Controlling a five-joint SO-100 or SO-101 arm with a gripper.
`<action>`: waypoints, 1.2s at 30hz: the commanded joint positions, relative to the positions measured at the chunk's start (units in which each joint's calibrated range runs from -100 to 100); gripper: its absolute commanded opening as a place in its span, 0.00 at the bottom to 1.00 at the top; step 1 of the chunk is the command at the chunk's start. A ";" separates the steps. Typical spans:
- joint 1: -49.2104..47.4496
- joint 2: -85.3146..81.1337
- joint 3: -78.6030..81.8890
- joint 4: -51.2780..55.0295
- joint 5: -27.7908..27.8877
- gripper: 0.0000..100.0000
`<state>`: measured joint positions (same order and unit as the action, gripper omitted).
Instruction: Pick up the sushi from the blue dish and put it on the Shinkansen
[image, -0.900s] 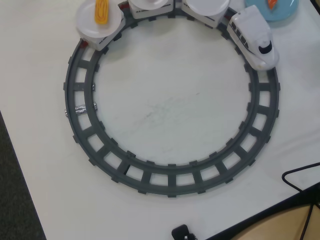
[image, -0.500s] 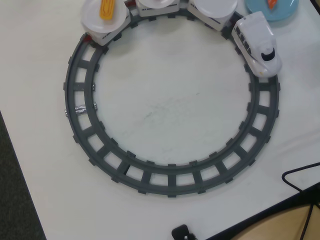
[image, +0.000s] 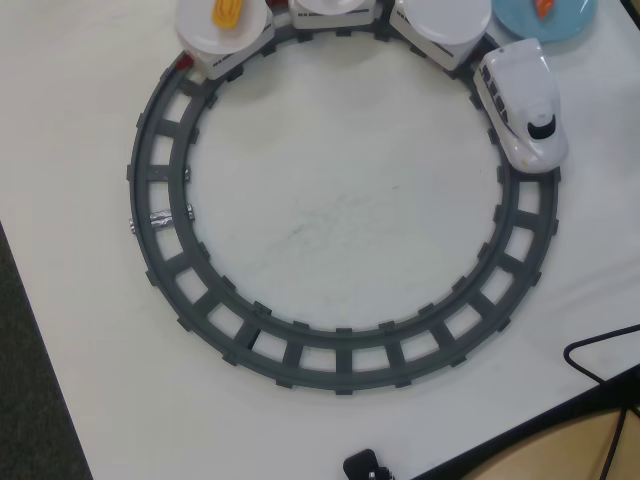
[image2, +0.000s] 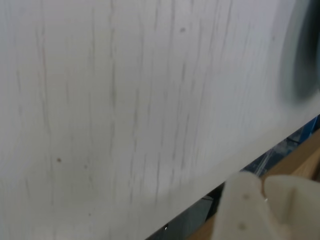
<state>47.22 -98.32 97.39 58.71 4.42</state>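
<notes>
In the overhead view the sushi (image: 544, 7), orange on top, lies on the blue dish (image: 578, 22) at the top right edge, partly cut off. The white Shinkansen (image: 522, 102) stands on the grey ring track (image: 160, 190) just below and left of the dish, nose pointing down. Behind it are cars topped with white discs (image: 447, 24). The gripper does not show in the overhead view. In the wrist view its white fingers (image2: 240, 210) sit at the bottom right over the table's edge; the gripper (image2: 261, 181) looks shut and empty. Of the task objects, only the blue dish's rim shows there, at the right edge.
A yellow egg-like piece (image: 229, 12) sits on the leftmost disc (image: 205, 35). A black cable (image: 598, 352) loops at the table's right edge. A small black part (image: 365, 466) sits at the bottom edge. The white table (image: 340, 220) ends diagonally at the lower left and lower right.
</notes>
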 joint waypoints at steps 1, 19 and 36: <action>0.84 -0.43 -0.35 0.05 0.25 0.02; -11.57 6.67 -38.59 13.31 2.82 0.15; -7.79 64.45 -77.64 16.82 11.73 0.15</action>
<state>37.14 -44.34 26.25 77.69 14.14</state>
